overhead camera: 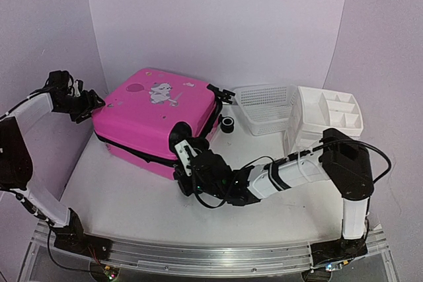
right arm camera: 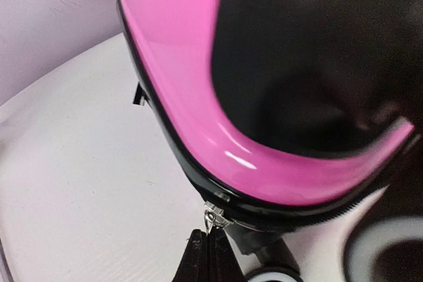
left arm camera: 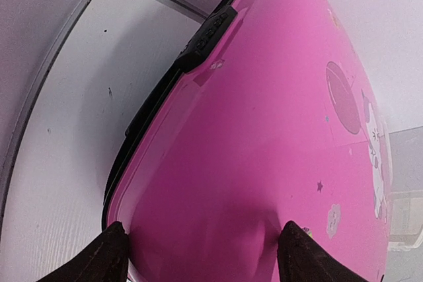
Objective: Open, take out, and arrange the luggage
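Observation:
The hot-pink luggage (overhead camera: pixel 147 118) lies flat on the white table, zipped, its cartoon print facing up. My left gripper (overhead camera: pixel 91 105) is at its far-left corner. In the left wrist view the two fingertips (left arm camera: pixel 109 259) stand wide apart with the pink shell (left arm camera: pixel 264 130) between them, both touching it. My right gripper (overhead camera: pixel 182 168) is at the near corner, beside a black wheel. In the right wrist view its fingers (right arm camera: pixel 208 246) are pressed together on the small metal zipper pull (right arm camera: pixel 213 217), which hangs from the black zipper trim (right arm camera: pixel 198 183) under the pink shell.
A white mesh basket (overhead camera: pixel 266 105) stands right of the luggage, and a white drawer organizer (overhead camera: pixel 328 118) beyond it. A black wheel (overhead camera: pixel 228 123) sticks out between luggage and basket. Purple backdrop walls close in on the left, back and right.

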Motion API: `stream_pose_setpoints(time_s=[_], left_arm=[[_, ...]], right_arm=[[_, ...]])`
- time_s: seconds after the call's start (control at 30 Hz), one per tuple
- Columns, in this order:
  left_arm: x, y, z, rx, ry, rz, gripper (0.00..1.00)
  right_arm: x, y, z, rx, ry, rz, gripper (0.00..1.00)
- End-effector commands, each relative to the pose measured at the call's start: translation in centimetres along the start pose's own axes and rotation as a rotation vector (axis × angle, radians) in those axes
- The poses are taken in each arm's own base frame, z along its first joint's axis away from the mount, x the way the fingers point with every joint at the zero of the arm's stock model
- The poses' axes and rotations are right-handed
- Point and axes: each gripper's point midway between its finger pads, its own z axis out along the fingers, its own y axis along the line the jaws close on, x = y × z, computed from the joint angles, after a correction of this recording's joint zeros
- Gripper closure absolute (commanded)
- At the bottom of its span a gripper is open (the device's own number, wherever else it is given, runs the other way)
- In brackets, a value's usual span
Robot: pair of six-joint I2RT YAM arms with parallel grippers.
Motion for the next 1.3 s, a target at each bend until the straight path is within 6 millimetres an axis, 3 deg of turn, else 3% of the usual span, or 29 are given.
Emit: stream_pose_setpoints(time_s=[0.0,0.13,0.2,0.33,0.4,0.43,0.47,0.6,0.7,0.83,0.9,1.0,1.2,1.27], left_arm=[[6.4,-1.7,0.8,0.096,0.189,-0.044,0.24],[6.9,-2.0,0.7,0.111,0.198,-0.038,0.25],[6.8,-2.3,0.4,0.117,0.189,-0.027,0.25],[5.9,-3.7,-1.3,0.146,0.145,0.011,0.18],[5.8,-4.9,-2.6,0.168,0.119,0.041,0.14],[6.0,-5.6,-3.3,0.179,0.108,0.064,0.13],[6.4,-6.2,-3.9,0.188,0.102,0.086,0.12],[8.2,-8.3,-6.3,0.215,0.092,0.163,0.10],[10.4,-10.0,-7.5,0.232,0.108,0.213,0.09],[11.7,-10.2,-9.4,0.225,0.105,0.199,0.09],[12.4,-10.6,-10.2,0.253,0.122,0.184,0.09],[14.3,-11.4,-10.5,0.313,0.190,0.130,0.09],[18.3,-12.7,-9.7,0.293,0.271,0.141,0.10],[18.9,-12.8,-9.5,0.289,0.275,0.138,0.12]], right_arm=[[-7.7,7.8,0.8,-0.199,-0.189,0.116,1.00],[-9.5,9.7,4.0,-0.219,-0.221,0.148,1.00],[-10.3,9.8,4.5,-0.210,-0.237,0.165,0.94],[-10.7,9.9,2.0,-0.242,-0.160,0.095,0.47],[-9.9,10.4,-0.3,-0.307,-0.090,-0.003,0.18],[-8.7,10.0,-1.7,-0.318,-0.008,-0.066,0.05],[-7.8,9.6,-3.2,-0.323,0.053,-0.111,0.02],[-5.2,4.4,-8.8,-0.212,0.295,-0.187,0.02],[-5.5,-1.3,-12.2,-0.078,0.391,-0.156,0.02],[-5.7,-8.6,-13.8,0.043,0.426,-0.067,0.02],[-5.9,-12.8,-13.9,0.143,0.423,-0.041,0.02],[-6.7,-17.3,-12.7,0.211,0.426,-0.015,0.02],[-9.3,-24.2,-8.1,0.260,0.402,0.059,0.02],[-9.7,-25.9,-6.0,0.244,0.406,-0.011,0.02]])
